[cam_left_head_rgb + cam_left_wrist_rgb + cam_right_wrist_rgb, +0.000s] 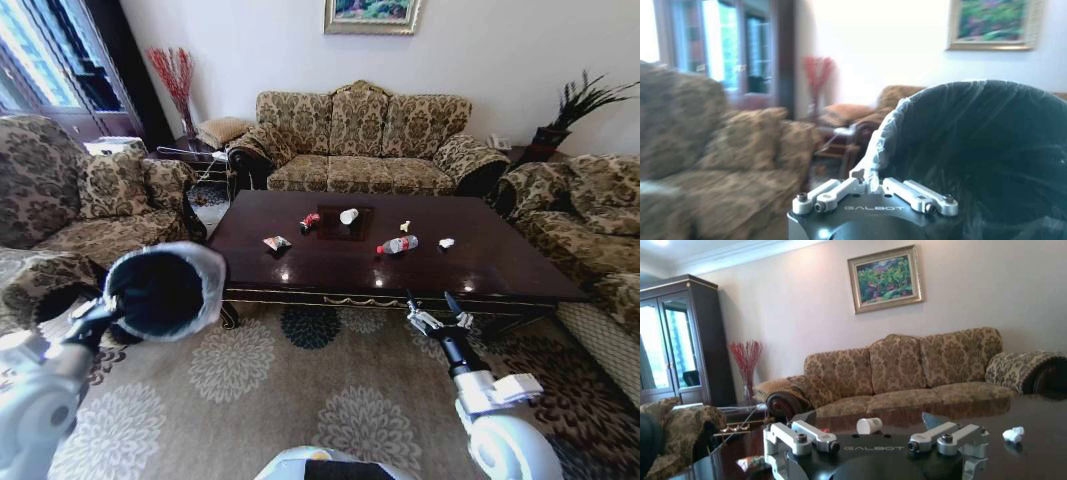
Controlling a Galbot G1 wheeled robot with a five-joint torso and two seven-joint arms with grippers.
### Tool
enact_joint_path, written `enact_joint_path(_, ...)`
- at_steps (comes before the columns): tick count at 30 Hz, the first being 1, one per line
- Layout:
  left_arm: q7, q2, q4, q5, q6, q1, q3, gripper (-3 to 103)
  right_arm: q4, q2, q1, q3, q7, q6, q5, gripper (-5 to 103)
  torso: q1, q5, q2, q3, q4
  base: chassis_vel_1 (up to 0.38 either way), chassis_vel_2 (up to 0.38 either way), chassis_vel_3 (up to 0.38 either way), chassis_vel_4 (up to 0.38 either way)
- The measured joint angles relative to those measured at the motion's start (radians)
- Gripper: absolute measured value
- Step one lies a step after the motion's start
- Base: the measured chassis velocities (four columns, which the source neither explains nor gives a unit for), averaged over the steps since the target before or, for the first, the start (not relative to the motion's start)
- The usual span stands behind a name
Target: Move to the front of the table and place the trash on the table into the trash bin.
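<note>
The dark glossy table (500,265) stands just ahead, in front of the sofa. The trash lies on it: a clear bottle with a red label (398,244), a white paper cup (348,215), a red wrapper (310,220), a colourful snack packet (276,242) and white paper bits (446,242). My left gripper (103,312) is shut on the lined rim of the black trash bin (165,290), holding it up at the table's near left corner with the mouth towards me. My right gripper (428,298) hangs open before the table's front edge; the cup (869,425) and a paper bit (1013,434) lie beyond it.
A patterned sofa (365,140) stands behind the table, with armchairs at left (70,200) and right (590,210). A side table (205,165) sits at the back left corner. Patterned carpet (300,390) lies between me and the table.
</note>
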Motion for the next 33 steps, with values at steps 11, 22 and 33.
enact_joint_path(11,0.019,0.089,0.127,0.125,-0.098,-0.168,0.147,2,0.003,-0.032,0.005,-0.005,-0.03,0.002,0.004,100,0.0,-0.0003,0.0,0.0,0.0003,0.0,0.0,0.0,0.0)
enact_joint_path(22,0.032,0.088,0.14,0.138,-0.141,-0.158,0.145,2,0.01,-0.008,-0.011,-0.009,-0.028,0.053,-0.007,100,0.0,-0.0004,0.0,0.0,0.0004,0.0,0.0,0.0,0.0)
enact_joint_path(33,0.043,0.083,0.14,0.146,-0.16,-0.153,0.148,2,0.01,0.01,-0.019,-0.018,-0.051,0.062,-0.017,100,0.0,-0.0004,0.0,0.0,0.0004,-0.024,0.026,0.023,-0.023)
